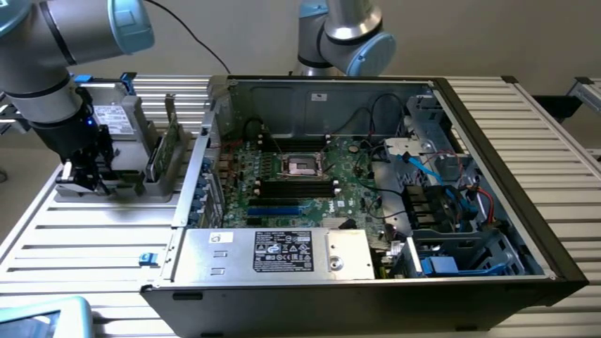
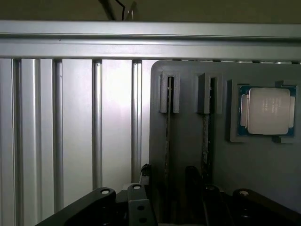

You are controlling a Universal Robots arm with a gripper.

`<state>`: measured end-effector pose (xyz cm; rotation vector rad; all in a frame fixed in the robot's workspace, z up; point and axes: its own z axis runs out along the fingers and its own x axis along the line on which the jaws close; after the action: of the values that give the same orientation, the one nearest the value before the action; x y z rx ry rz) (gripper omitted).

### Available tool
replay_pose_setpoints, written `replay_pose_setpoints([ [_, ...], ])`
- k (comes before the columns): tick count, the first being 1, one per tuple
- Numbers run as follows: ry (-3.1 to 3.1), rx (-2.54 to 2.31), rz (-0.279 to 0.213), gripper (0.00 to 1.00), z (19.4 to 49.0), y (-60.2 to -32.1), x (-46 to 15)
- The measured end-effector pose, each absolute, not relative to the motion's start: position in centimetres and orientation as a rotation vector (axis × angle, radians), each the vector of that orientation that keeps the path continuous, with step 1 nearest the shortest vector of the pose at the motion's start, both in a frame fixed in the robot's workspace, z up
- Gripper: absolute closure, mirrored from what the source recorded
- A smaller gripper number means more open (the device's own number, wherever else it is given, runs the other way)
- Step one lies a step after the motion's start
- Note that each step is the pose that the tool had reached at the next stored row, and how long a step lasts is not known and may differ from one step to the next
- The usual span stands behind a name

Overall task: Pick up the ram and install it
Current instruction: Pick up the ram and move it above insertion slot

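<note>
A: What kind of place is this?
B: A robotics lab, I'd say: a robot arm (image 1: 42, 63) hangs over a ribbed aluminium worktop (image 1: 84, 239), and a second arm (image 1: 343, 35) stands behind.
A: Anything else?
B: An opened computer case (image 1: 357, 306) (motherboard (image 1: 352, 165) bare) beside a grey parts fixture (image 1: 103, 191).

Slatted metal table (image 1: 84, 246) carries open computer case (image 1: 281, 310), grey parts holder (image 1: 141, 191) beside it.

The black label (image 1: 284, 251) on the silver power supply (image 1: 350, 248) carries print too small to read
</note>
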<state>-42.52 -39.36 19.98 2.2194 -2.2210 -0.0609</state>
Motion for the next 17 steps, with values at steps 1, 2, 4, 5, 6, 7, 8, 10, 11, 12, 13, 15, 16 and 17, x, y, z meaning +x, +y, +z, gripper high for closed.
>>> replay_pose_setpoints([
  [1, -2.221, 2.219, -0.061, 0.57, 19.97, -39.36, -42.53],
  [2, -2.221, 2.219, -0.061, 0.57, 19.97, -39.35, -42.52],
  [4, -2.221, 2.219, -0.061, 0.57, 19.97, -39.35, -42.53],
  [5, -2.221, 2.219, -0.061, 0.57, 19.97, -39.35, -42.53],
  [6, -2.221, 2.219, -0.061, 0.57, 19.97, -39.35, -42.52],
  [7, -2.221, 2.219, -0.061, 0.57, 19.97, -39.35, -42.52],
  [8, -2.221, 2.219, -0.061, 0.57, 19.97, -39.35, -42.52],
  [10, -2.221, 2.219, -0.061, 0.57, 19.97, -39.35, -42.53],
  [11, -2.221, 2.219, -0.061, 0.57, 19.97, -39.35, -42.53],
  [12, -2.221, 2.219, -0.061, 0.59, 19.97, -39.35, -42.53],
  [13, -2.221, 2.219, -0.061, 0.59, 19.97, -39.35, -42.53],
  [15, -2.221, 2.219, -0.061, 0.72, 19.97, -39.35, -42.53],
  [16, -2.221, 2.219, -0.061, 0.78, 19.97, -39.35, -42.52],
  [17, -2.221, 2.219, -0.061, 0.78, 19.97, -39.35, -42.53],
])
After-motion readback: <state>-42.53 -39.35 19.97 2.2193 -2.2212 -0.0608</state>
